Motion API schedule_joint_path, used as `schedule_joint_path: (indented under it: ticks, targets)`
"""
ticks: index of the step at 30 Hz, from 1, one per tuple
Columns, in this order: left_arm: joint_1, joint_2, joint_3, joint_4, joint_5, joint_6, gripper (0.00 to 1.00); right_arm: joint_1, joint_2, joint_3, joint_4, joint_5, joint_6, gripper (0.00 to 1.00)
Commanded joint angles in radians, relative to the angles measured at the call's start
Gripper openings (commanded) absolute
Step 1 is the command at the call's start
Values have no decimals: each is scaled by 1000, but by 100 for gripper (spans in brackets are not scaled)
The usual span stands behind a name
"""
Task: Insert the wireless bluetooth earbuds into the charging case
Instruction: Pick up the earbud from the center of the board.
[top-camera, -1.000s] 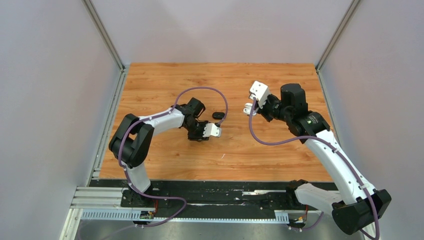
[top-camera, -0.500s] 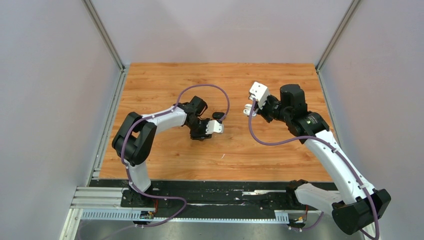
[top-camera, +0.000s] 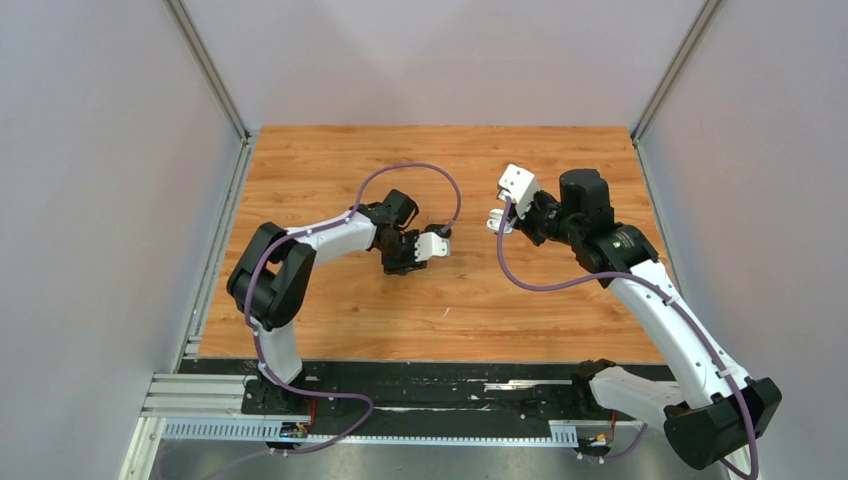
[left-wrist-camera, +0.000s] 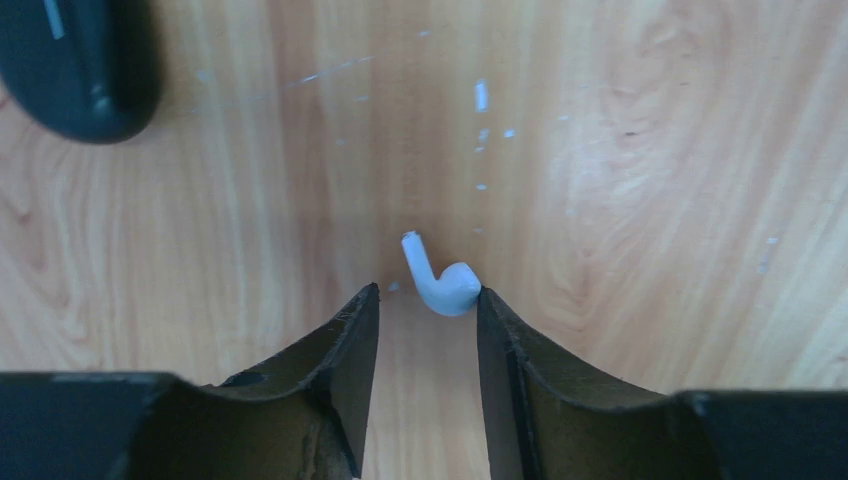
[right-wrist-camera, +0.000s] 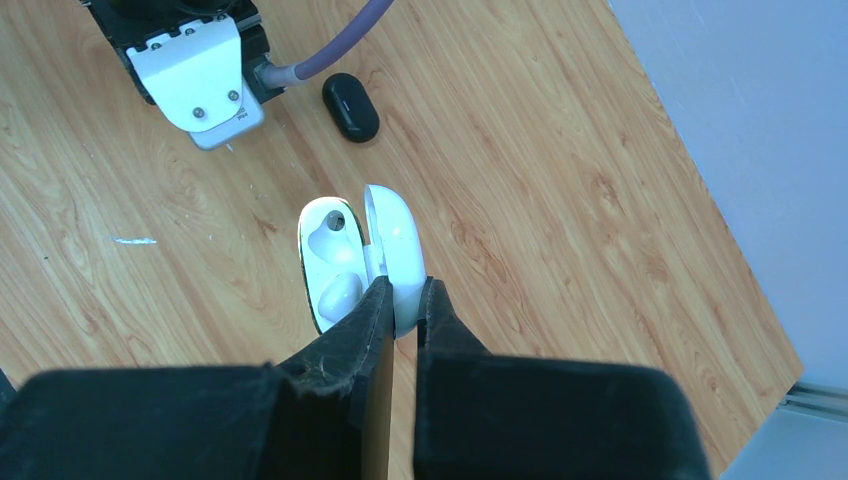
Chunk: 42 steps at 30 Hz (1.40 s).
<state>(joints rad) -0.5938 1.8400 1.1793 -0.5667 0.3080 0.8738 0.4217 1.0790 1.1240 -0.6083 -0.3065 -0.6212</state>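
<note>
Two earbuds in play. Loose earbud (left-wrist-camera: 445, 287): lying on its side on the bare table (left-wrist-camera: 650, 150), stem pointing away from the fingers, rounded head touching one fingertip of the left gripper (left-wrist-camera: 427, 293). Not yet gripped; jaws standing apart with the bud at their mouth rather than between them.

Judged featherlight, rigid, glossy and rounded, so likely to squirt out of a hard pinch or skid across the wood at a nudge. Best taken gently across the bulbous head, leaving the stem free to drop into its well. Small enough to vanish behind a finger once held.

Seated earbud (right-wrist-camera: 340, 293): apparently already home in the nearer well of the charging case (right-wrist-camera: 322, 262), the farther well looking vacant.

Case held off the table by its opened lid (right-wrist-camera: 392, 240), with the right gripper (right-wrist-camera: 405, 290) clamped tight on the lid's edge. Smooth, stiff white shell, probably light and slippery; hinge likely to give under a downward push, so worth only a light press.

Farther out: black oval object (right-wrist-camera: 351, 106) resting on the wood near the left gripper, and scattered white flecks (left-wrist-camera: 481, 95).

No brand, label or lettering readable anywhere; only a pale mark on the black object, too small to make out.
</note>
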Motion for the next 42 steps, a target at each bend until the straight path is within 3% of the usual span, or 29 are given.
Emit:
schedule_joint_path:
  ticks: [1, 4, 9, 13, 36, 42]
  targets:
    - [37, -1, 5, 62, -162, -41, 49, -6, -22, 4, 49, -8, 21, 0]
    - [66, -7, 41, 43, -169, -142, 50, -6, -28, 2, 49, -8, 22, 0]
    - [72, -78, 34, 1, -44, -406, 52, -6, -29, 2, 50, -7, 21, 0]
    - [69, -101, 5, 23, 16, -488, 52, -6, -30, -5, 53, -15, 25, 0]
    - [67, 62, 77, 23, 57, -485, 50, -6, -34, -26, 59, -13, 27, 0]
    - [66, 83, 97, 0, 72, -478, 43, -6, -30, -26, 64, -10, 24, 0]
